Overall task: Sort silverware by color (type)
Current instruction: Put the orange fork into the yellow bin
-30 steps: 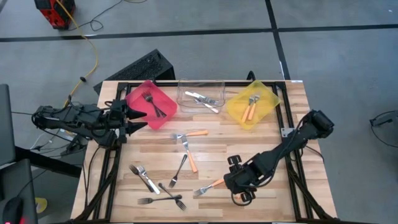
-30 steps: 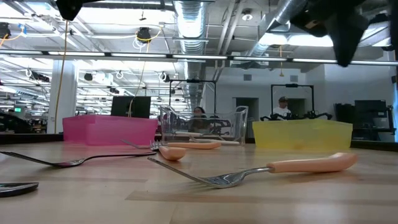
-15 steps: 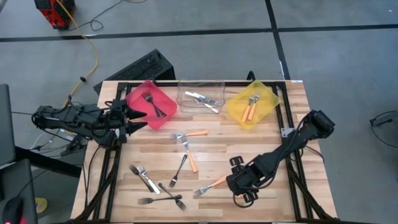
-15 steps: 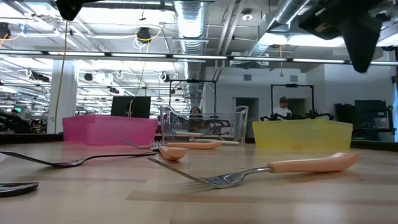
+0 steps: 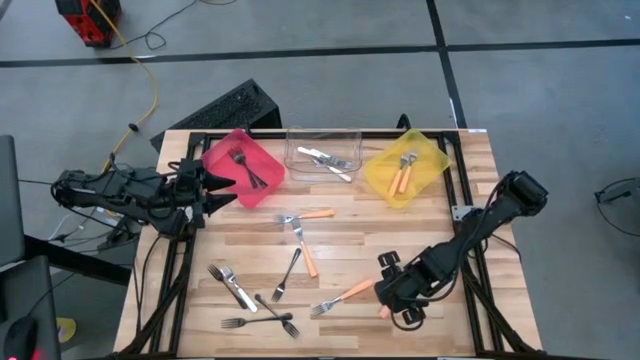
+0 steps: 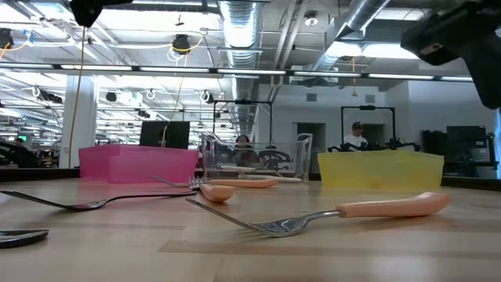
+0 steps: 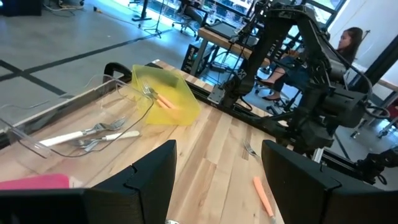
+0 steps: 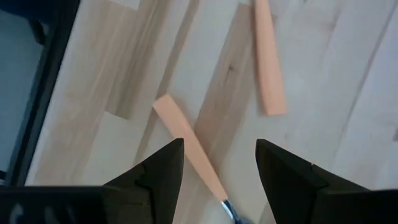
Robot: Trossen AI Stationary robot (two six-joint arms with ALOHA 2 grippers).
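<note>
Grey concrete floor surrounds the wooden counter [image 5: 420, 225], with an open workshop visible beyond it in the low view. Three square bins sit along the far edge: a red bin [image 5: 243, 167] holding dark forks, a clear bin [image 5: 324, 153] holding silver pieces, and a yellow bin [image 5: 406, 167] holding orange-handled forks.

Unsorted silverware lies on the near half of the counter – an orange-handled fork [image 5: 341, 298] near the right arm, two more orange-handled forks [image 5: 304, 252] toward the centre, a dark fork [image 5: 288, 274] beside them, a dark fork and a silver fork [image 5: 229, 284] at the left, and two dark forks [image 5: 264, 319] at the near edge.

The right claw [image 5: 400, 292] hovers just above the handle end of the orange-handled fork, fingers parted and grasping nothing; the right wrist view shows the handle [image 8: 186, 146] running between the two fingers. The left claw [image 5: 205, 188] waits at the left edge beside the red bin, also released and empty.

Judged step: descent onto the handle for a pick.

Likely faults from here:
- The handle lies flat and thin on the counter; a shallow descent may close above it, a deep one may jam the fingertips on the wood.
- The handle sits at an angle to the fingers, so closing may spin or skid the fork.
- A grip at the handle tip leaves the head heavy – the fork may tilt or drop in transit to the yellow bin.
</note>
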